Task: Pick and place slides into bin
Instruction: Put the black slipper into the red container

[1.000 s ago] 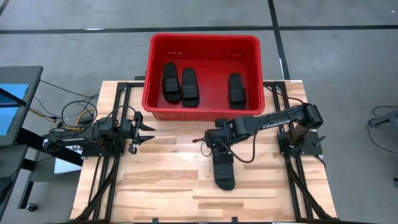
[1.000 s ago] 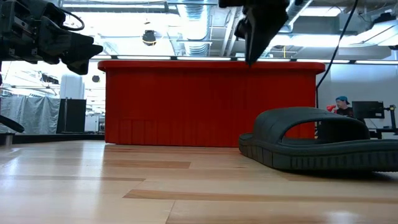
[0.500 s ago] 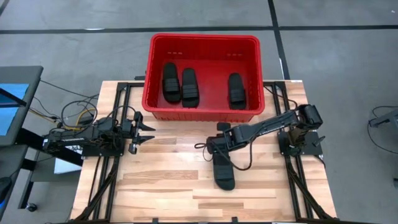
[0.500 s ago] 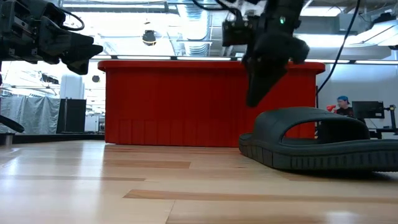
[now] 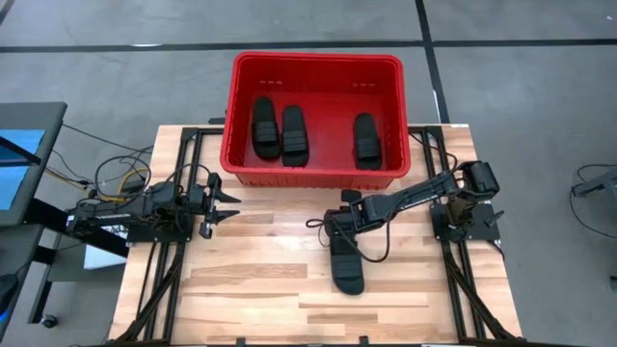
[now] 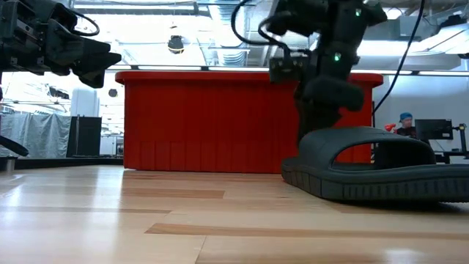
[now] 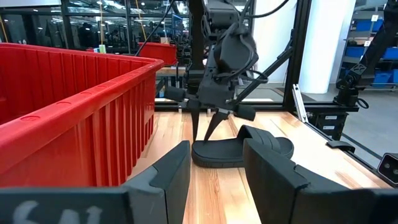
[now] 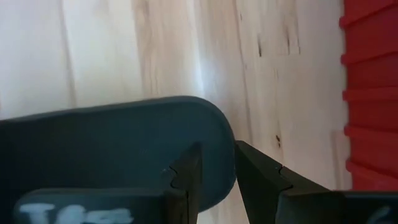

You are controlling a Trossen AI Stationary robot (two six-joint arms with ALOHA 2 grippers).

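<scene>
One black slide [image 5: 346, 262] lies flat on its sole on the wooden table, near the middle right; it also shows in the low view [image 6: 366, 172]. Three more slides [image 5: 294, 135] lie on the floor of the red bin [image 5: 318, 56] at the table's far edge. My right gripper [image 5: 333, 231] is open and points down over the table slide's far end [image 8: 186, 130], one finger over the footbed and one just beyond the rounded edge. My left gripper [image 5: 229, 204] is open and empty at the table's left side. My right gripper's fingers [image 7: 198, 134] stand on either side of the rounded rim of the slide's far end, coming from above. I cannot tell whether they touch it. The slide lies flat on the table.
The bin's near wall [image 6: 249, 121] stands just behind the slide and my right gripper. Bare wood lies to the left of the slide and toward the table's near edge. A person sits far off in the room, at the low view's right.
My right gripper has gone down, and a little toward the table's near edge, onto the far end of the slide on the table. The slide has stayed where it was.
</scene>
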